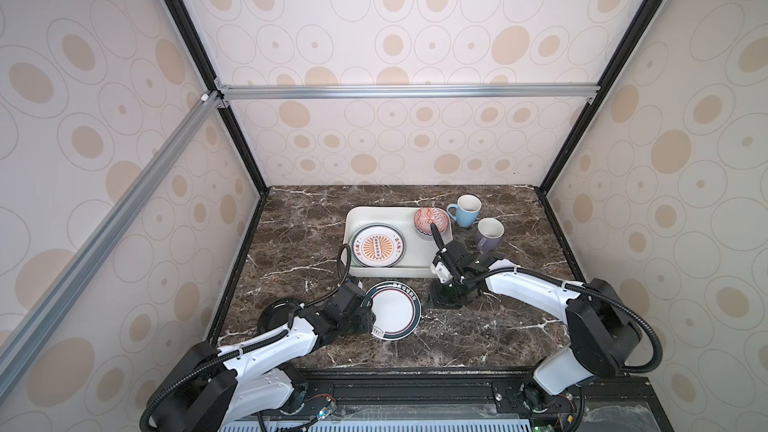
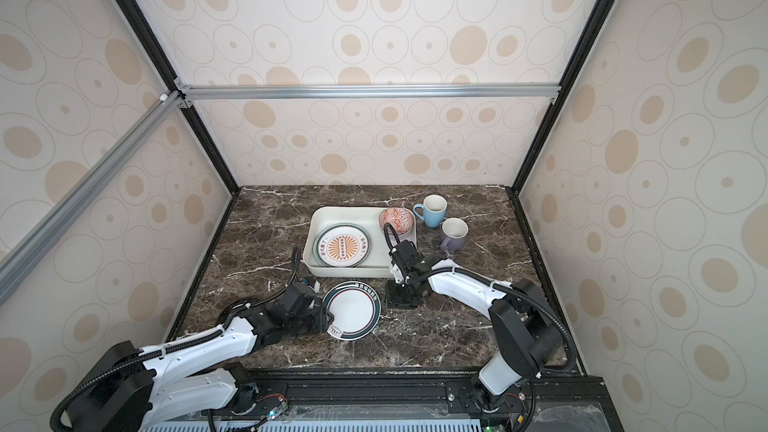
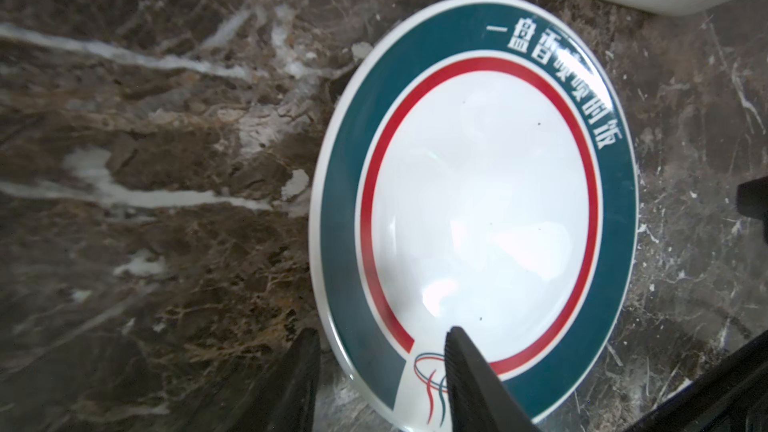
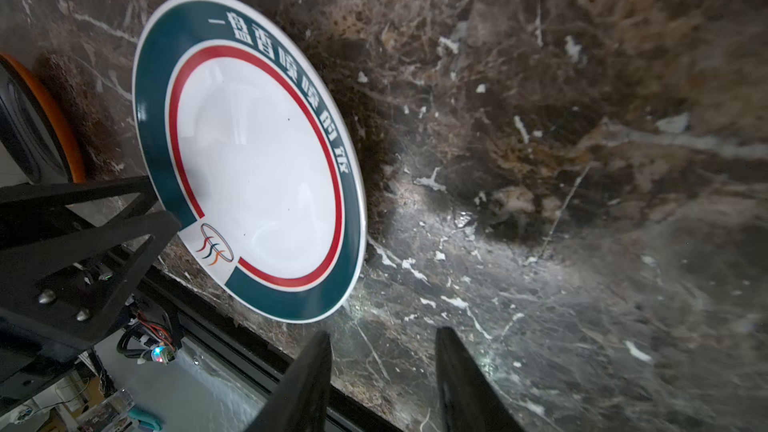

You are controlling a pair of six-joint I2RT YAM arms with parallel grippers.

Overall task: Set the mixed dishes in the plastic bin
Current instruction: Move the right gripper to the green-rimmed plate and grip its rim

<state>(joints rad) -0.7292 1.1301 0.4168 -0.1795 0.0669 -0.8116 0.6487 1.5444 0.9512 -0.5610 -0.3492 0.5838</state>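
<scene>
Straddling the near rim of the green-rimmed plate (image 3: 478, 201) with my left gripper (image 3: 380, 332), I have one finger (image 3: 469, 380) over its white face and the other outside its edge, above the marble table (image 3: 166, 160); whether they pinch it I cannot tell. The plate's far edge lies near the plastic bin (image 1: 419, 253)'s front wall. My right gripper (image 4: 384, 334) hangs spread and empty over bare marble just beside the plate. In the bin, the sunburst plate (image 1: 378, 246) fills the left; the right floor is bare up to the red-patterned bowl (image 1: 431, 220) at the far corner. The light blue mug (image 1: 465, 209) and lavender mug (image 1: 489, 236) stand outside the right wall.
</scene>
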